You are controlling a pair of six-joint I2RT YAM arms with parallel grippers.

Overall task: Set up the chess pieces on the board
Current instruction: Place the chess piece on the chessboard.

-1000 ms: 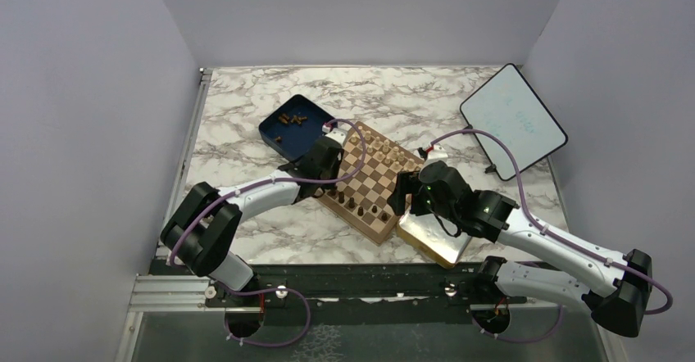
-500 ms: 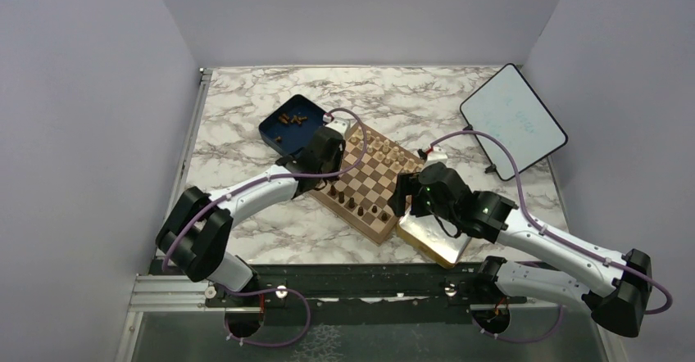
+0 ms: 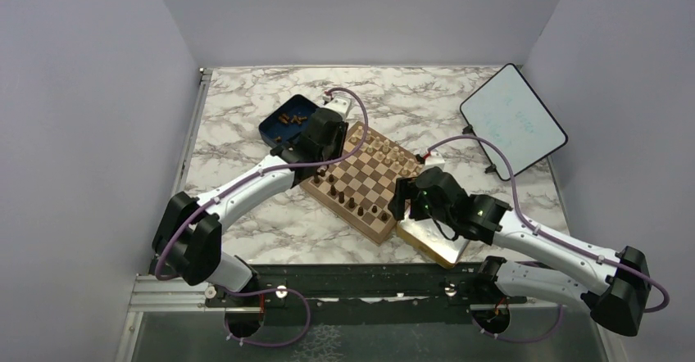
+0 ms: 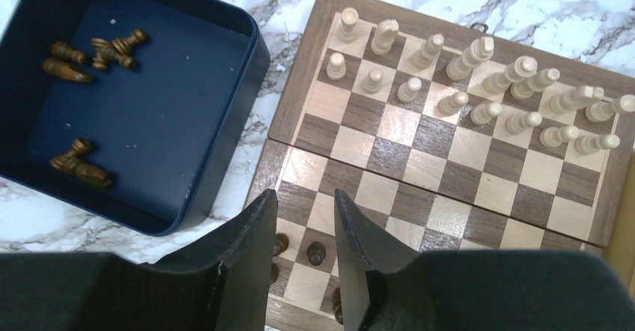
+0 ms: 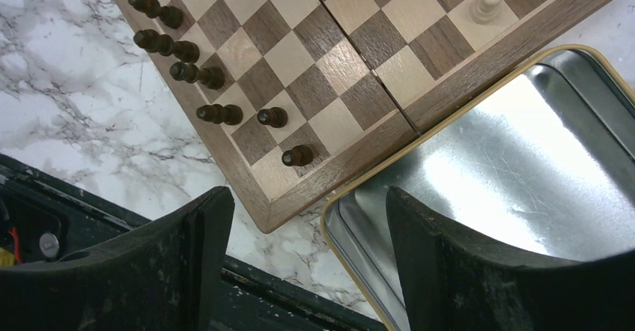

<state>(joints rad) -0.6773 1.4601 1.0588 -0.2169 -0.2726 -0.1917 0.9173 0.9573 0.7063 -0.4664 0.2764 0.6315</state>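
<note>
- Nearest the arm bases, the right pincer [image 5: 307, 196] hangs with its jaws spread wide and nothing between them. Directly under it lie the near corner of the board [image 5: 299, 54] and a strip of the marble worktop [image 5: 90, 114].
- Just to the right of that pincer, a gold-rimmed metal tray [image 5: 524, 166] sits tight against the board's edge, its floor shiny.
- Ahead and to the left of the right pincer, dark chessmen [image 5: 217, 112] stand in a line along the board's near side. Two single ones stand closest to the corner beneath the pincer.
- Further out, the left pincer [image 4: 305, 200] hovers over the board's left end. Its jaws stand a narrow gap apart and grip nothing. A few dark chessmen show on squares through that gap.
- Beyond the left pincer, pale chessmen [image 4: 464, 84] fill two rows along the board's far side.
- To the left of the left pincer, just beside the board, a dark blue box [image 4: 150, 106] holds loose brown chessmen [image 4: 79, 168]. They lie on their sides in two small groups.
- Farthest off, to the right of both pincers, a whiteboard [image 3: 512, 120] rests well apart from the board.
</note>
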